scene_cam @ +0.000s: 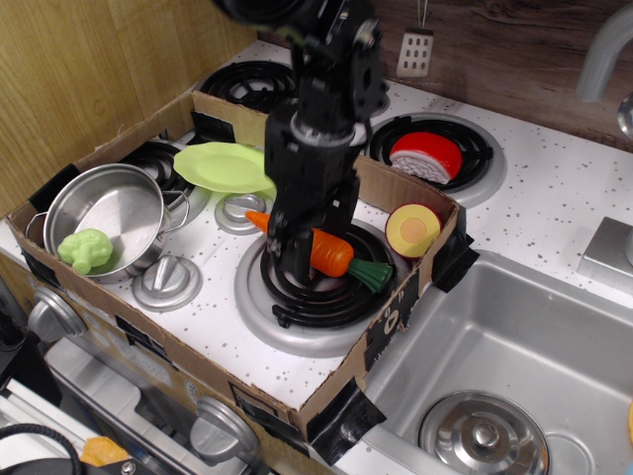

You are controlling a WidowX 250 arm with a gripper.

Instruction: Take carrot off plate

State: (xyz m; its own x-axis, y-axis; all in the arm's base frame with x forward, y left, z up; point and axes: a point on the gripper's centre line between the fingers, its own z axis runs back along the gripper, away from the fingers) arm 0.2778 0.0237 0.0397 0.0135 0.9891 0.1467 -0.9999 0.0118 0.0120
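The jaws (302, 242) are open around the carrot (331, 253) on the front burner (316, 282).

brightness: evenly bright, colours vivid
light source: seems overhead; exact direction unclear
glare: bright highlights on the pot (104, 223) rim and inner wall, soft sheen on the sink (514, 346)
shadows: soft and short under the arm (316, 129), darkening the burner (321, 282)
focus: mostly sharp; arm top slightly soft
edges: bottom-left corner dark and murky
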